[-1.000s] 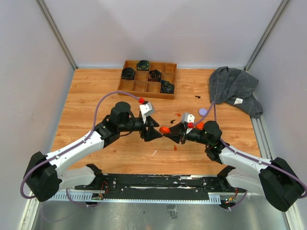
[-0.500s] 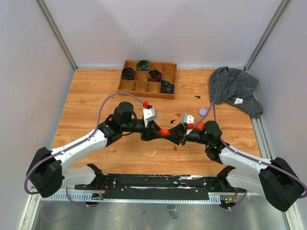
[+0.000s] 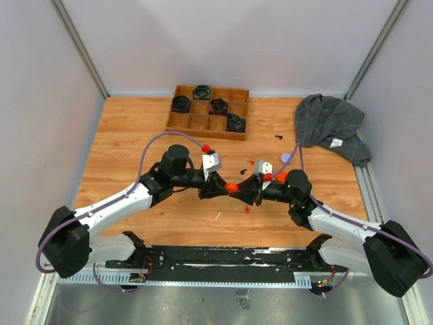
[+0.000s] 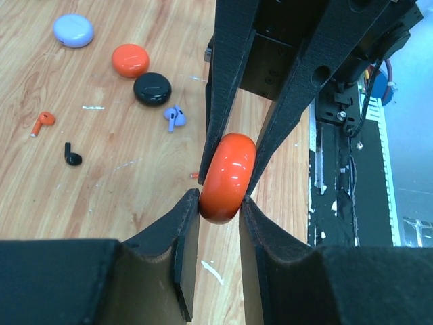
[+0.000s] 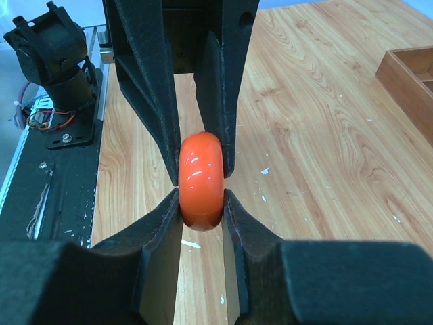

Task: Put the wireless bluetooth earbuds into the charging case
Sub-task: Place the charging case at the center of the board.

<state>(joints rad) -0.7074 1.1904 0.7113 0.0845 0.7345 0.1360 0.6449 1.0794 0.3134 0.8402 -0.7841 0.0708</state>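
Earbuds [image 4: 43,122] are lying loose on the table [image 4: 101,196] while the left gripper [image 4: 220,202] and right gripper [image 5: 201,198] are both squeezing the orange case [image 4: 226,177] in the air between them, probably so the right can hand it over to the left.

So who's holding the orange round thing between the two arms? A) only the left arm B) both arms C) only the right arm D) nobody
B: the left jaws and the right jaws both pinch the orange case, one pair from each side.
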